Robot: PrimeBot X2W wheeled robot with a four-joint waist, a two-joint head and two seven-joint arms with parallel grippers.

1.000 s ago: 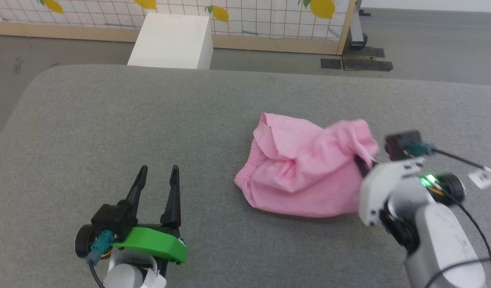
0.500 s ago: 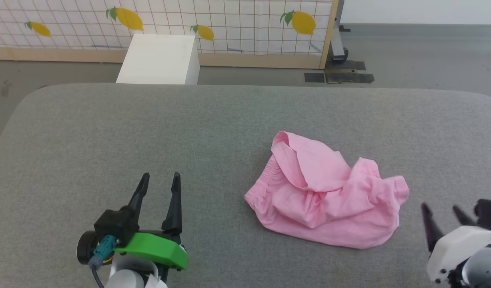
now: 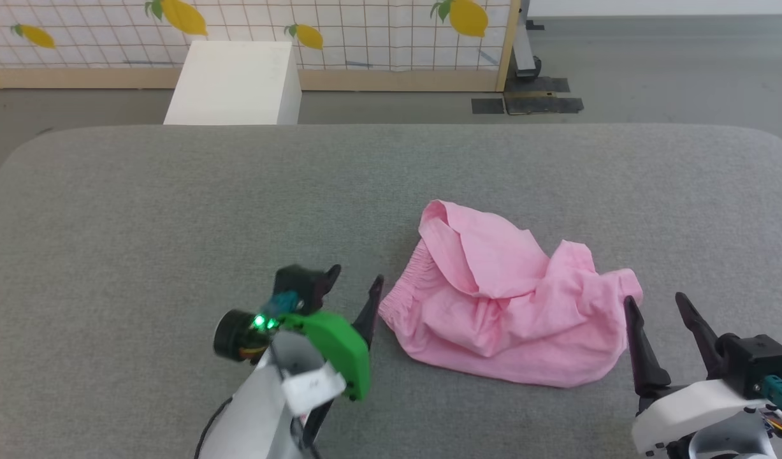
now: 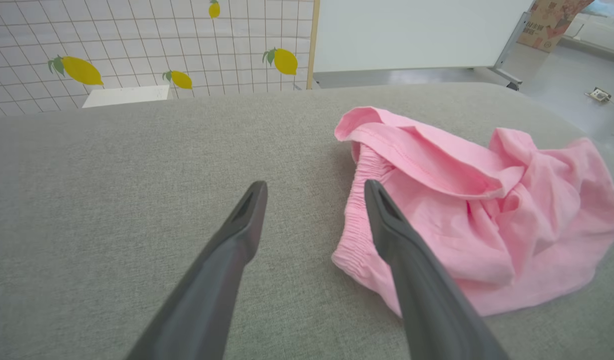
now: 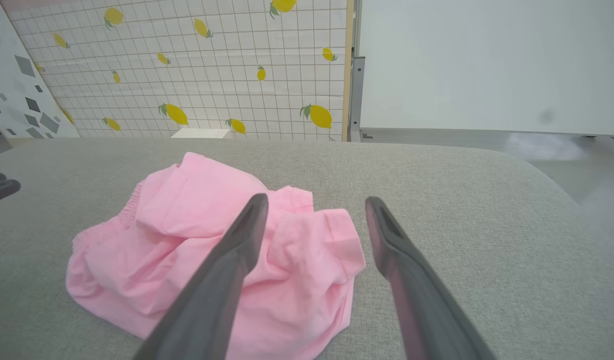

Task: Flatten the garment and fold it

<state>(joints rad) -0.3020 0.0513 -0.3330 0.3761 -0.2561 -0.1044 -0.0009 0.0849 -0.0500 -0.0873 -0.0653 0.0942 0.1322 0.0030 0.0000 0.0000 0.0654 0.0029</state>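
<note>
The left gripper [image 3: 355,276] is fitted with a green cover [image 3: 337,345]; a teal plug [image 3: 283,301] is seen beside that cover. The right gripper [image 3: 655,299] is cased in white, with dark fingers.

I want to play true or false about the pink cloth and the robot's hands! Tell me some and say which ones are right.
1. The garment is pink. True.
2. The garment lies flat and neatly folded. False: it is crumpled and bunched, with one flap turned over on top.
3. The left gripper and the right gripper are both open. True.
4. The right gripper is holding the garment up in the air. False: it holds nothing, and the garment lies on the table.
5. A white box stands on the floor past the table's far edge. True.
</note>
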